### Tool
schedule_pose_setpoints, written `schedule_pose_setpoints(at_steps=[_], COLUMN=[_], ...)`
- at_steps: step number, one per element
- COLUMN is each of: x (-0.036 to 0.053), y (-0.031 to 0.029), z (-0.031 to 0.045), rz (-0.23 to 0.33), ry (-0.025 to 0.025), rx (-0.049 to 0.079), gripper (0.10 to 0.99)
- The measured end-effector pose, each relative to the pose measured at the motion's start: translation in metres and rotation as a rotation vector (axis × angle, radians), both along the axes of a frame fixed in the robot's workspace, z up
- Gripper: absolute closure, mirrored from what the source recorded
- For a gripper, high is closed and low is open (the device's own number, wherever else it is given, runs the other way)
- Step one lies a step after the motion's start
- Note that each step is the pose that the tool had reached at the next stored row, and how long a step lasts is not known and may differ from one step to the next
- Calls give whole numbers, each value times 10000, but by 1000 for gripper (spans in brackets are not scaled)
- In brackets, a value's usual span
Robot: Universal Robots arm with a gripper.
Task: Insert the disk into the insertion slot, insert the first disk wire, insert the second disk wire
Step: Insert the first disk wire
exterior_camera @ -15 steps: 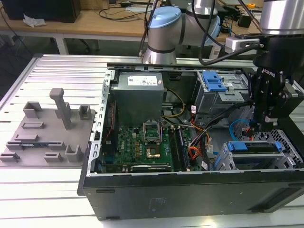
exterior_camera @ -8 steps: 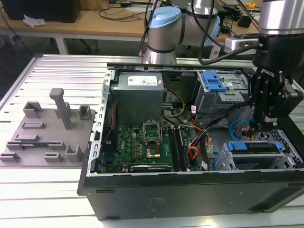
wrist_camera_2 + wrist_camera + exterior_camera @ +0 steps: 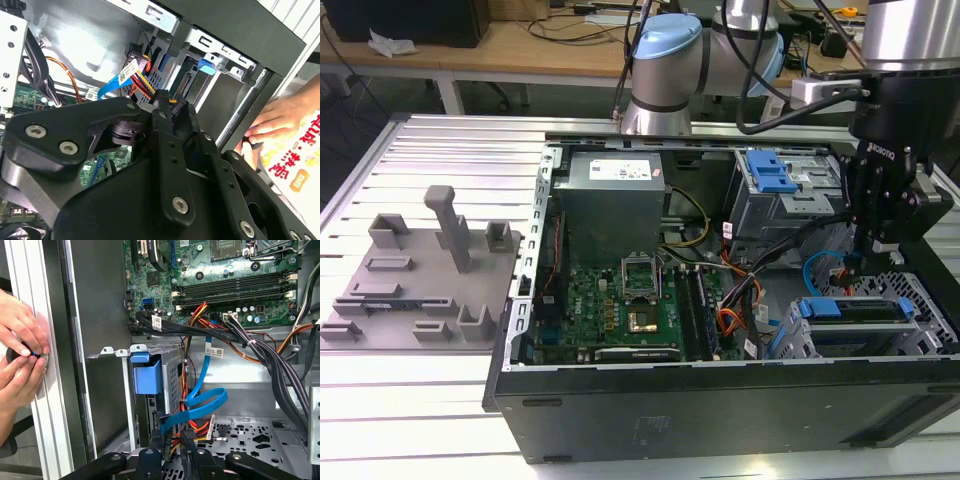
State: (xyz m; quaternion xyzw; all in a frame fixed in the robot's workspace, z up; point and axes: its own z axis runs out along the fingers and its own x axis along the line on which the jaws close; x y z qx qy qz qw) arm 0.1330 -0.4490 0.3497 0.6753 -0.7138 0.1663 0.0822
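The disk (image 3: 855,310) lies in the insertion slot (image 3: 923,297), its blue carrier end (image 3: 147,376) showing at the cage mouth (image 3: 172,382). My gripper (image 3: 865,262) hangs just behind the disk. In the second wrist view its fingers (image 3: 160,107) are shut on a small black plug at the end of the first disk wire (image 3: 142,82), an orange, red and black bundle (image 3: 199,427). The second disk wire (image 3: 202,400), a glossy blue cable, loops beside the fingertips (image 3: 156,440) and hangs free (image 3: 817,268).
A larger grey cage with a blue latch (image 3: 770,172) stands behind the gripper. The motherboard (image 3: 630,300) and thick black cable bundles (image 3: 270,360) lie close by. A person's hands (image 3: 20,355) hold a small black part at the case's outer edge. A grey fixture plate (image 3: 415,270) lies outside the case.
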Motion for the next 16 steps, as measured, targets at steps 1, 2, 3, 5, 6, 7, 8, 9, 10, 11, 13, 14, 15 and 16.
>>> schedule_pose_setpoints(at_steps=[1,2,3,5,6,7,8,9,10,11,13,14,15,16], x=[0,0,0,1,1,2,2,2,2,2,1,1,2,1], y=[4,6,9,22,28,34,41,46,57,59,60,60,60,60], z=[-3,-6,-12,-24,-24,-25,-27,-27,-28,-29,-29,-30,-30,-30], rz=[3,6,13,26,29,32,34,35,38,39,40,40,40,40], ry=[0,1,1,2,2,2,2,2,3,2,2,2,2,2], rx=[-18,-27,-43,-91,-112,-127,-146,-163,-204,-217,-257,-257,-257,-257], gripper=[792,792,792,792,792,792,792,792,792,812,922,922,922,922])
